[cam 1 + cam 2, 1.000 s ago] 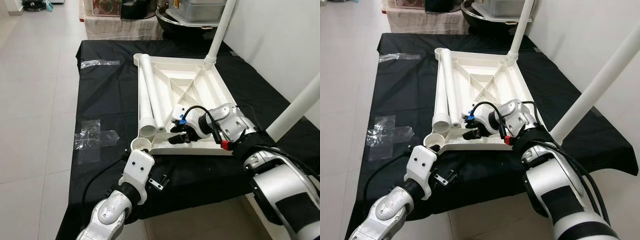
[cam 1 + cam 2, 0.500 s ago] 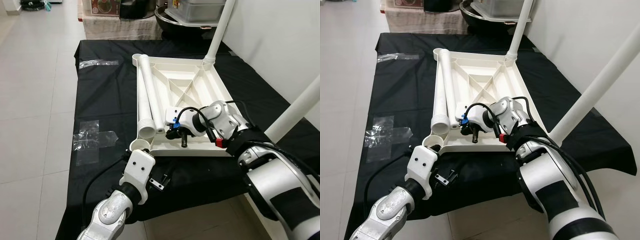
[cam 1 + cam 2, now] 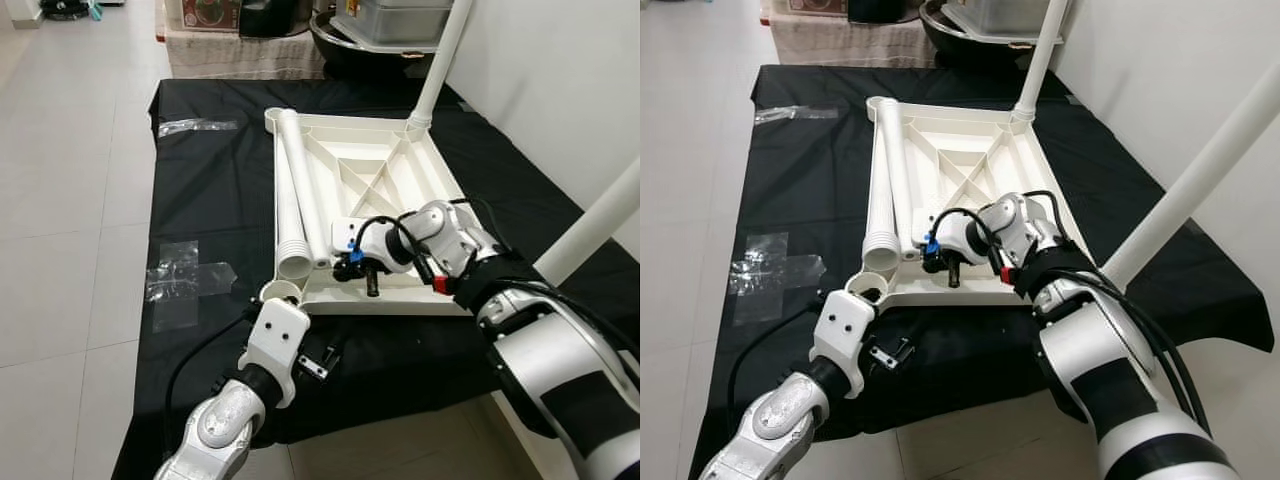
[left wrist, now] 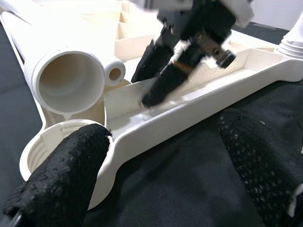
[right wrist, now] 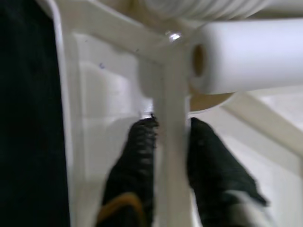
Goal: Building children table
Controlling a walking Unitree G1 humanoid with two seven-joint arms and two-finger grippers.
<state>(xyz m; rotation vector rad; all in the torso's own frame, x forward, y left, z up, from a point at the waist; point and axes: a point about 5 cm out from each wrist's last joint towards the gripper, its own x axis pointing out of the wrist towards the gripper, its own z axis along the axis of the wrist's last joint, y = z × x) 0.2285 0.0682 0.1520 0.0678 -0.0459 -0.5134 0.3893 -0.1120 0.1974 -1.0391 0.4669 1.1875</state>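
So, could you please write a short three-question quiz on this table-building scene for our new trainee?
1. True or false: two table legs lie loose on the upturned tabletop.
2. The right gripper straddles: A) a rib of the tabletop, B) a loose leg, C) the black cloth?
3. Which part sits between the left gripper's fingers?

Key: 1. True; the wide ribbed leg and the thinner leg lie side by side. 2. A. 3. The tabletop's near corner socket.
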